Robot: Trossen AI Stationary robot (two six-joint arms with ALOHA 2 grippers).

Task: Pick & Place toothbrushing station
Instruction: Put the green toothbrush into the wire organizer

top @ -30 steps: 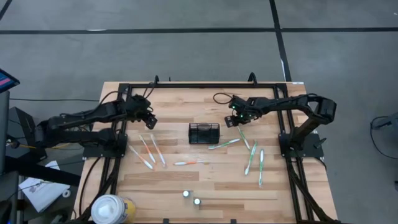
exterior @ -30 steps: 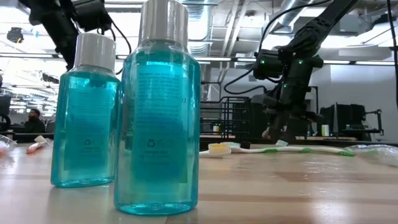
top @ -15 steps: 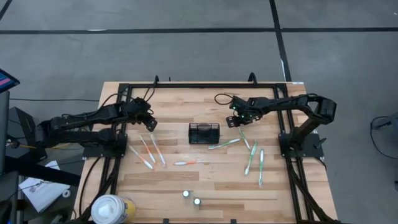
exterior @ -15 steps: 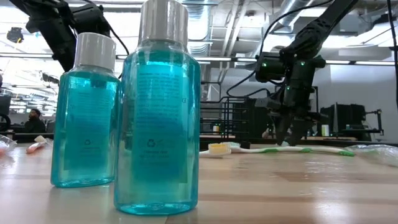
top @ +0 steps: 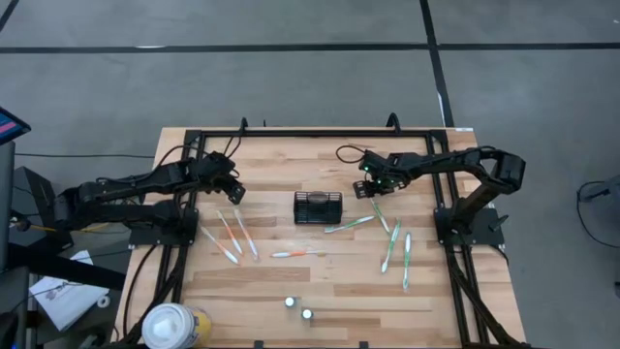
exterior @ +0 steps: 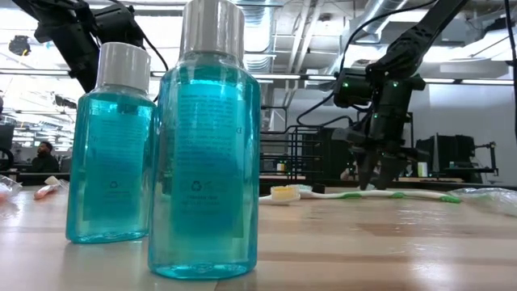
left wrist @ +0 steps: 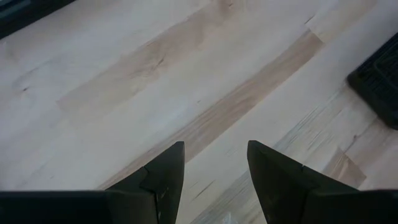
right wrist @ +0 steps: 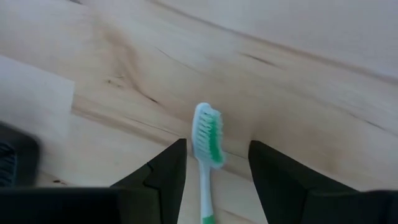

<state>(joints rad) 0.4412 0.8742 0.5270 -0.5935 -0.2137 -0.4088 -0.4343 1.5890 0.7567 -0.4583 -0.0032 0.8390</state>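
White toothbrush (right wrist: 207, 155), green-and-white bristles, lying flat.

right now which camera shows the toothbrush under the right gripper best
The right wrist view: the green-and-white toothbrush lies bristles up between the open right gripper fingers. The high view shows it as a thin sliver. The low view cannot single it out; the left wrist view misses it.

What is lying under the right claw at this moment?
Under the open right claw lies a green toothbrush on the bare wooden table, bristle head between the fingers, not gripped. Its handle end sticks out from under the claw.
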